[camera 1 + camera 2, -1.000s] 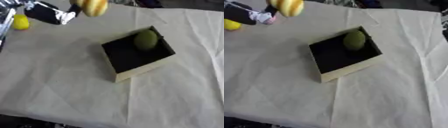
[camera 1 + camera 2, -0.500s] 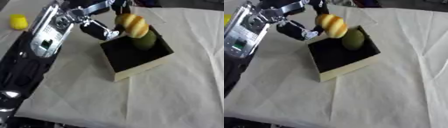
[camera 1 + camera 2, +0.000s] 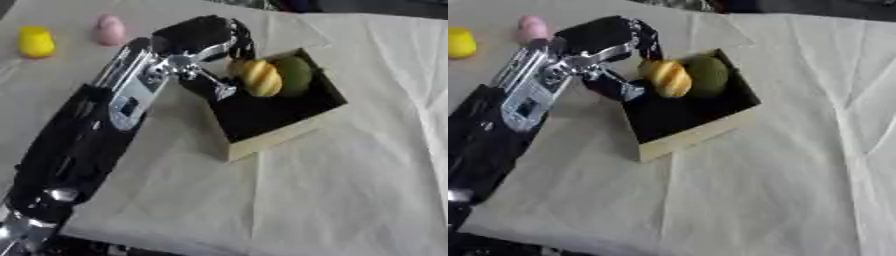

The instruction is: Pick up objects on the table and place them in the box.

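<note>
A box [image 3: 282, 137] with tan walls and a black inside stands in the middle of the white cloth. A round green fruit [image 3: 297, 75] lies in its far corner. My left arm reaches in from the lower left, and my left hand [image 3: 199, 36] is over the box's left rim. Its fingers and thumb are curled round a yellow-orange striped fruit [image 3: 261, 79], which is held just above the box near the green one. My right hand shows in neither view.
A yellow object [image 3: 36, 42] and a pink object [image 3: 109, 30] lie on the cloth at the far left, behind my arm. The cloth [image 3: 350, 190] stretches creased to the right and front of the box.
My left hand has carried the yellow-orange fruit from the far left over to the box and down to just above it, near the green fruit.
</note>
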Robot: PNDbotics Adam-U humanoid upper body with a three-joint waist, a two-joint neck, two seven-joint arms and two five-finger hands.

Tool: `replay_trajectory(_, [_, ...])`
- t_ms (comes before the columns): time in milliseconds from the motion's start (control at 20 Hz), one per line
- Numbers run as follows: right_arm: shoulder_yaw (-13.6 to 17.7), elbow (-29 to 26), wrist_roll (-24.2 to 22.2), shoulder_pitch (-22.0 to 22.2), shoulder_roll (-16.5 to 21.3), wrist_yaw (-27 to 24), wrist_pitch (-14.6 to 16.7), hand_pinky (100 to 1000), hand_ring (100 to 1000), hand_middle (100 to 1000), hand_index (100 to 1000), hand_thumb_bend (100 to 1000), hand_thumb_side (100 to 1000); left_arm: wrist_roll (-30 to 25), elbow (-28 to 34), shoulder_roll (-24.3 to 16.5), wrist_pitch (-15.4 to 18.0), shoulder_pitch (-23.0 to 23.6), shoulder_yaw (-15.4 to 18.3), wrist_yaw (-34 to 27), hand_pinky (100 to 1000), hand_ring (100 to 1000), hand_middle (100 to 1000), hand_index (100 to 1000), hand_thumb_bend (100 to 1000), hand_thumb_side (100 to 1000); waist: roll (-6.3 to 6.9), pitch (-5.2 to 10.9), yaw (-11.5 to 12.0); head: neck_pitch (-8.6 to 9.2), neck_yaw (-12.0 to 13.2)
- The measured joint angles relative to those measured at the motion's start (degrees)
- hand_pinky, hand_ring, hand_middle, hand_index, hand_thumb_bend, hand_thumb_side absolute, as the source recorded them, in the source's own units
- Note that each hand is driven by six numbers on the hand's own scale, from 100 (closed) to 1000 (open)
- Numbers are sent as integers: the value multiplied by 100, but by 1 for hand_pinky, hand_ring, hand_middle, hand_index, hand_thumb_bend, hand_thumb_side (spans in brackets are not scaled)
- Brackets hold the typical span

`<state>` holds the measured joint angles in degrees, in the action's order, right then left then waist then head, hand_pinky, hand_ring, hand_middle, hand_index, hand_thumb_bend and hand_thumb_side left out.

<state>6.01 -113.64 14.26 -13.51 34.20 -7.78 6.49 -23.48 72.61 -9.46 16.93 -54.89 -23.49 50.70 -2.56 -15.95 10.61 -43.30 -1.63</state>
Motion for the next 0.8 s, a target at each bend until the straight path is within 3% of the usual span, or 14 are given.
replay_trajectory(50, [0, 0, 1, 2, 0, 0, -3, 905, 758, 697, 775, 100, 658, -6, -65, 13, 12, 4, -1, 51, 818, 815, 772, 866, 288, 100, 0, 0, 0, 0, 1])
replay_trajectory(100, [0, 0, 2, 8, 0, 0, -4, 905, 757, 697, 774, 100, 659, -18, -109, 19, 21, 4, -1, 106, 869, 853, 800, 897, 315, 100, 0, 0, 0, 0, 2])
replay_trajectory(150, [0, 0, 2, 27, -1, 0, -6, 906, 757, 696, 773, 100, 660, -30, -125, 21, 26, 4, -1, 154, 880, 869, 814, 908, 356, 200, 0, 0, 0, 0, 2])
replay_trajectory(250, [-1, 0, 2, 46, -3, 1, -9, 906, 756, 696, 773, 100, 660, -63, -119, 20, 23, 4, 8, 232, 876, 866, 806, 902, 388, 206, 9, 0, 0, -1, 2])
replay_trajectory(350, [-1, 0, 6, 48, -10, 2, -15, 906, 756, 695, 773, 100, 660, -82, -56, 8, 3, 3, 52, 286, 867, 857, 796, 894, 335, 186, 27, 0, 0, -2, 1])
replay_trajectory(450, [-1, 0, 12, 51, -12, 3, -23, 906, 756, 695, 772, 100, 661, -75, 73, -28, -46, 0, 125, 247, 846, 839, 776, 874, 272, 111, 29, 0, 2, -2, 0])
replay_trajectory(650, [-2, 0, 11, 79, -13, 4, -29, 906, 756, 695, 772, 100, 660, -1, 489, -234, -291, -126, 321, -149, 818, 813, 748, 850, 195, 100, 29, 0, 16, -3, -9])
replay_trajectory(800, [-2, 0, 13, 94, -13, 4, -30, 905, 756, 695, 772, 100, 659, -55, 875, -518, -512, -243, 475, -637, 814, 808, 743, 848, 187, 100, 29, 0, 49, -8, -42])
